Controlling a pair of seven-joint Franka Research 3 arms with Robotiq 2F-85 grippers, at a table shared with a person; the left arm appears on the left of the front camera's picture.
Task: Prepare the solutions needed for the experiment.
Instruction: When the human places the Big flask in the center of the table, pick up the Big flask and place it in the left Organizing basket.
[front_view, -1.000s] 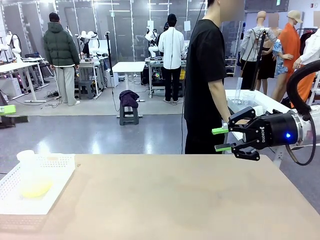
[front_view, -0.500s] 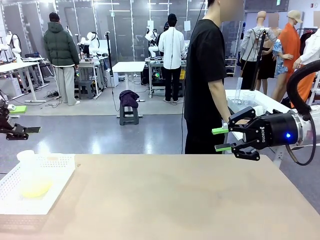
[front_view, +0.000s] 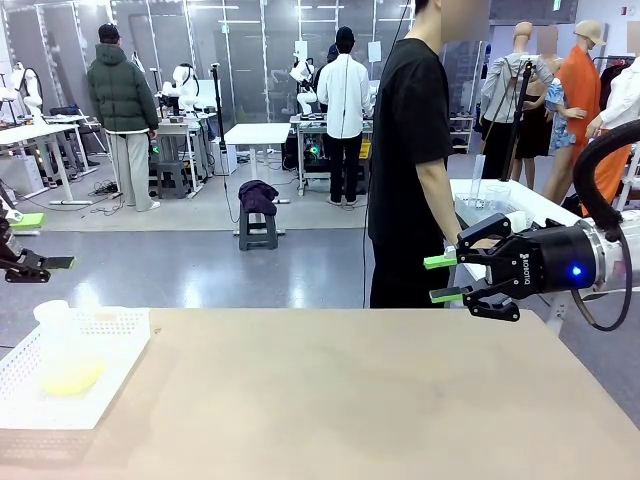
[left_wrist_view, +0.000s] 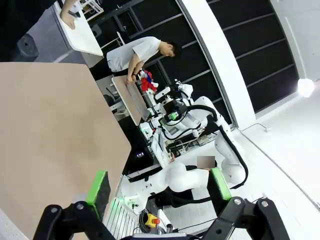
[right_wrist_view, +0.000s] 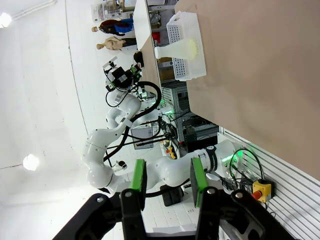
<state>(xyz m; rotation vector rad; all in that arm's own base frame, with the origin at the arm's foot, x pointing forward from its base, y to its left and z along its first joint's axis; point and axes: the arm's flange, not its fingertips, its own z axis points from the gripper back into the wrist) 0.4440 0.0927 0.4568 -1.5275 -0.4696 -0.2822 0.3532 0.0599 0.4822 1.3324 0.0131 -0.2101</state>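
A: Where is the liquid right now?

B: The yellow-green liquid (front_view: 70, 377) lies as a shallow layer in the bottom of a clear flask (front_view: 62, 352), and the flask sits in a white basket (front_view: 112, 340) at the left edge of the tabletop (front_view: 340, 400). In the right wrist view the same flask (right_wrist_view: 175, 49) lies in the basket (right_wrist_view: 187, 55) at that far edge.

A: And the grippers?

B: The left gripper (front_view: 35, 243) hangs off the tabletop's left edge, above and behind the basket, its pads (left_wrist_view: 98, 186) wide apart and holding nothing. The right gripper (front_view: 445, 278) hovers over the right far corner, half open, nothing between its pads (right_wrist_view: 136, 181).

A: So which one should fetch the flask?

B: The left, I would judge; it is near the basket, while the right is well apart from it. It probably needs to come down over the basket's rim and close on the flask's neck rather than the round body, since the glass looks slippery.

A: Any risk?

B: Tilting it. The layer is thin, but a spill would waste the lot, so keep the flask upright while lifting clear of the basket wall.
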